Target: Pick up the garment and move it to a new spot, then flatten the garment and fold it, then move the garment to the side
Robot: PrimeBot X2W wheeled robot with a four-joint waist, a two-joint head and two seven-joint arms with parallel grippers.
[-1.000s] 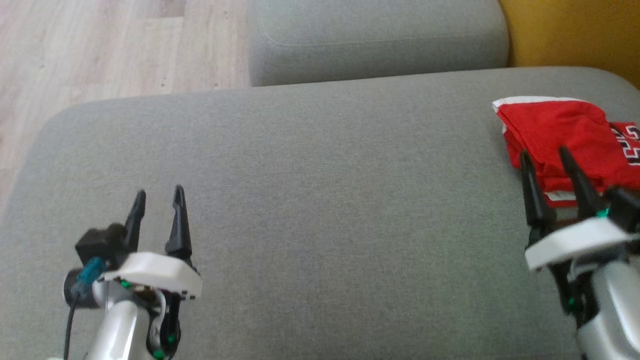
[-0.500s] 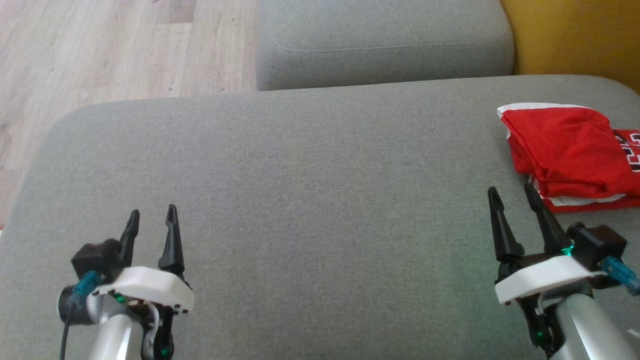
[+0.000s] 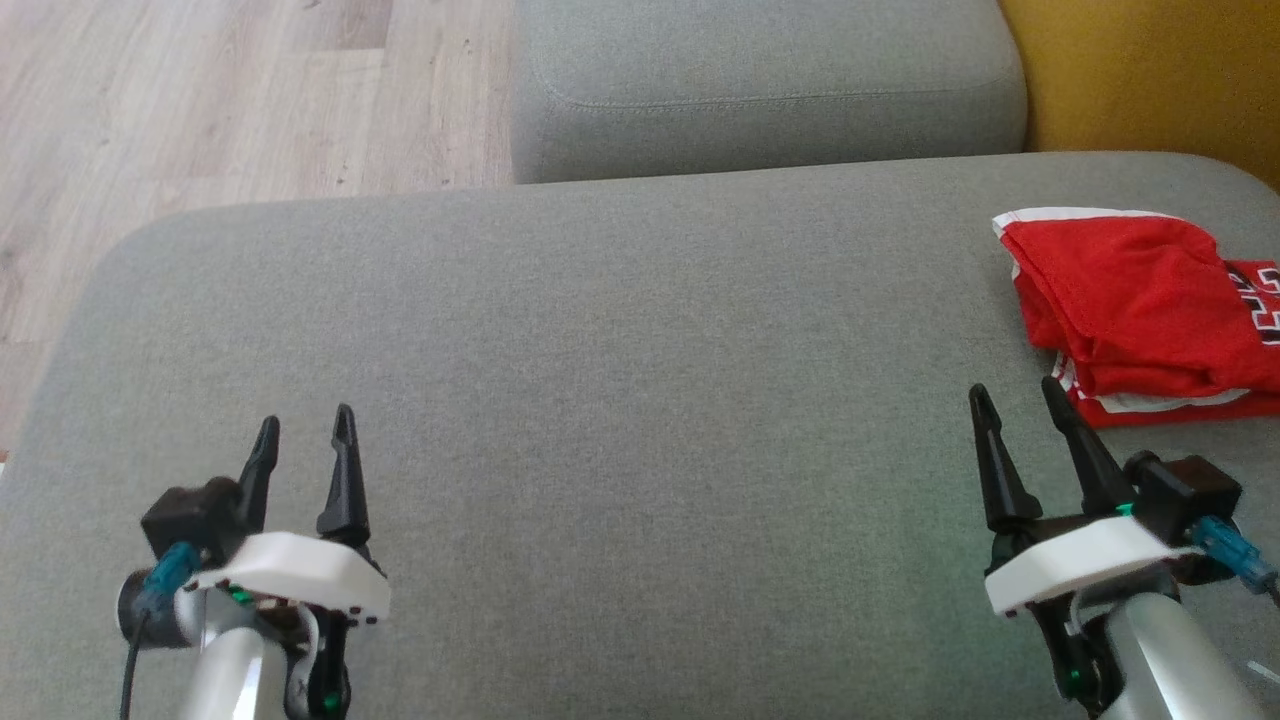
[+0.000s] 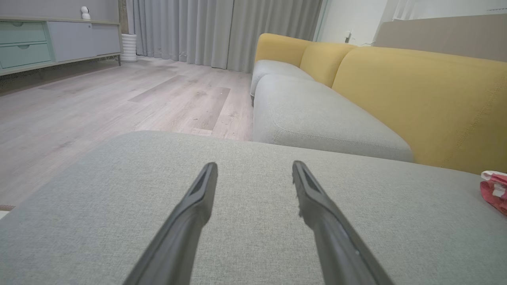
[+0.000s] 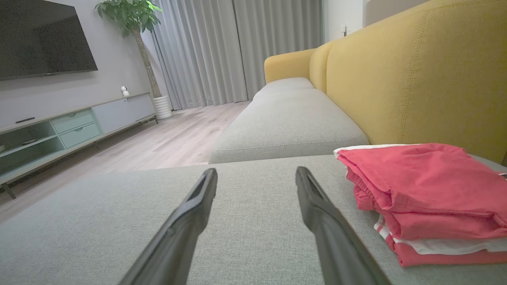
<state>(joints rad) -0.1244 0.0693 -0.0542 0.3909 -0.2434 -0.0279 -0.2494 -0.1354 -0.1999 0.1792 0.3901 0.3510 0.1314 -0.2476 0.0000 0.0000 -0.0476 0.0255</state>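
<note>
A folded red garment (image 3: 1140,300) with white trim lies at the right end of the grey sofa seat (image 3: 620,380), close to the yellow backrest. In the right wrist view the garment (image 5: 424,190) rests just right of my fingers. My right gripper (image 3: 1012,400) stands open and empty, a little in front of and left of the garment, not touching it. My left gripper (image 3: 303,427) stands open and empty over the left part of the seat. A corner of the garment (image 4: 495,186) shows at the far right of the left wrist view.
A second grey seat cushion (image 3: 760,80) lies beyond the one in front of me. The yellow backrest (image 3: 1150,70) rises on the right. Wooden floor (image 3: 200,100) lies to the left, with a low TV cabinet (image 5: 75,126) and a potted plant (image 5: 130,16) further off.
My right gripper has drawn back towards me and left, now clear of the garment. The left gripper drew back slightly. The camera shifted a little early on.
</note>
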